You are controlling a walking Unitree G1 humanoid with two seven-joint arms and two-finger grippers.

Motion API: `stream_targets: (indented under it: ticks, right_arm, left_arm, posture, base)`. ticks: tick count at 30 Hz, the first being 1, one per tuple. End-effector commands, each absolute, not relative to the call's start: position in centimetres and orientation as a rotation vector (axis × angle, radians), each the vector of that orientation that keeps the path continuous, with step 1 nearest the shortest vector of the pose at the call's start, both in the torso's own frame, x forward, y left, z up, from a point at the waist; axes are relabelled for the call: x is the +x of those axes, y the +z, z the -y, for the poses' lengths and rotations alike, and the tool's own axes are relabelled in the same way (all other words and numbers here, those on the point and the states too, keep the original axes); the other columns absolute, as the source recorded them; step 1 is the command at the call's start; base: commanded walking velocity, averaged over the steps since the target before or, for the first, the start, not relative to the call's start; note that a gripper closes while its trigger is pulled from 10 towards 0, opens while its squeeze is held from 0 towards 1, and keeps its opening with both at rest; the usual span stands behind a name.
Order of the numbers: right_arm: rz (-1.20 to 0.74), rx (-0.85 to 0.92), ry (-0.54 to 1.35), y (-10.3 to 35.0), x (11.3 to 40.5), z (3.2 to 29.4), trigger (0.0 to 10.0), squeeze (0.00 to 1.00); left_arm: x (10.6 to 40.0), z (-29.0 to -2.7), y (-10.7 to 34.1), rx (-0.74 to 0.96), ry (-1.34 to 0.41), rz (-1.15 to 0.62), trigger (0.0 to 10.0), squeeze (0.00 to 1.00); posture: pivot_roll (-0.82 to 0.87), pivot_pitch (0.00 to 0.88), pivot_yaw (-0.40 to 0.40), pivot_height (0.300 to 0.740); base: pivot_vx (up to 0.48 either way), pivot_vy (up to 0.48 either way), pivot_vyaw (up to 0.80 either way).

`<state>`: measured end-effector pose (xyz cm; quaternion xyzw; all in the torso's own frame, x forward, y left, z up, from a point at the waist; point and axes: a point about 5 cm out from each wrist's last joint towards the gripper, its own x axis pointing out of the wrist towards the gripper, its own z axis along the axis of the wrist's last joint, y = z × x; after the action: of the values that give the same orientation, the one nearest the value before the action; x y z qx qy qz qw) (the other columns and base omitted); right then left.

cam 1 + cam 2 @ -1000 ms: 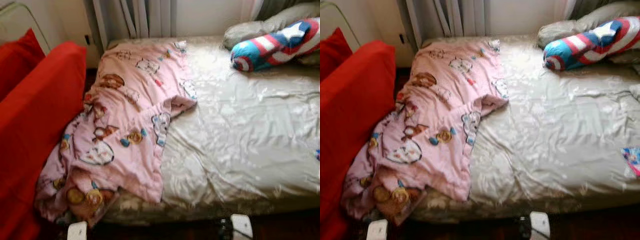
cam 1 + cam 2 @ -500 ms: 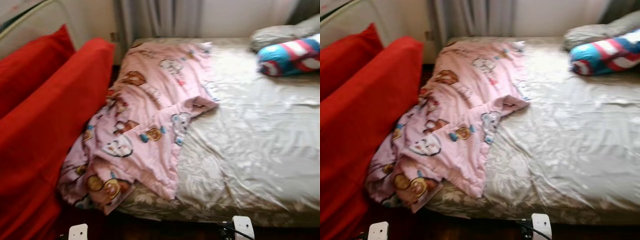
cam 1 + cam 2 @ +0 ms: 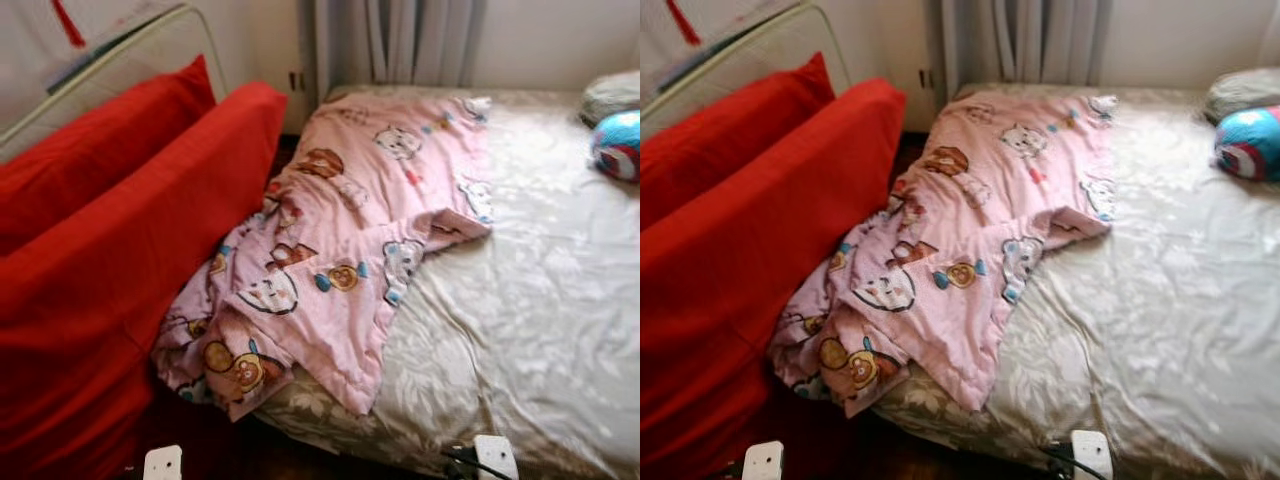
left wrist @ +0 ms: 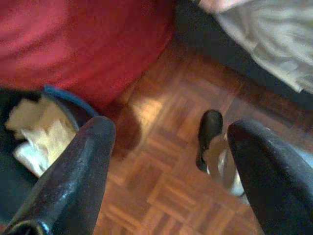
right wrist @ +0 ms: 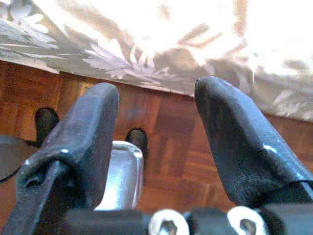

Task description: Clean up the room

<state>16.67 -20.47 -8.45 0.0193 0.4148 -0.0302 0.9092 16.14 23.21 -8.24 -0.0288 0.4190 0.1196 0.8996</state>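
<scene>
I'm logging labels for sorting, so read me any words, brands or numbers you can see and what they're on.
No readable text anywhere.
The pink blanket has cartoon animal pictures, no words that can be made out.
The blue, red and white pillow shows stripes, no lettering.

Bed (image 3: 520, 330), rumpled pink blanket (image 3: 340, 250), striped pillow (image 3: 618, 145)

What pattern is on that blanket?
Pink blanket with cartoon animals, clearest in the left eye view.

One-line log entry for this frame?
pink blanket: bunched on bed | left tool: open, idle | right tool: open, idle
</scene>
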Motion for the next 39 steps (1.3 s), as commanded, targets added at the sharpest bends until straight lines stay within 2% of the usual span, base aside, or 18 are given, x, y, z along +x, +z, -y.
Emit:
stream_targets:
  ticks: [1,9,39]
  right_arm:
    - [-0.873,0.053,-0.046,-8.77,16.23,19.70,10.0,0.00]
    - [-0.874,0.057,-0.048,-8.78,16.24,19.67,10.0,0.00]
    - [-0.874,0.037,-0.045,-8.67,16.27,20.27,10.0,0.00]
  left_arm:
    - [15.08,-23.67,-8.59,-0.047,0.256,-0.901,10.0,0.00]
    - [15.16,-23.66,-8.55,-0.047,0.253,-0.897,10.0,0.00]
    - [15.05,-23.09,-8.73,-0.075,0.254,-0.897,10.0,0.00]
  posture:
    - [-0.05,0.117,0.034,0.740]
    - [-0.05,0.113,0.035,0.740]
    - [-0.07,0.113,0.003,0.740]
  base:
    - [0.000,0.000,0.58]
    - [0.000,0.000,0.53]
    - [0.000,0.000,0.00]
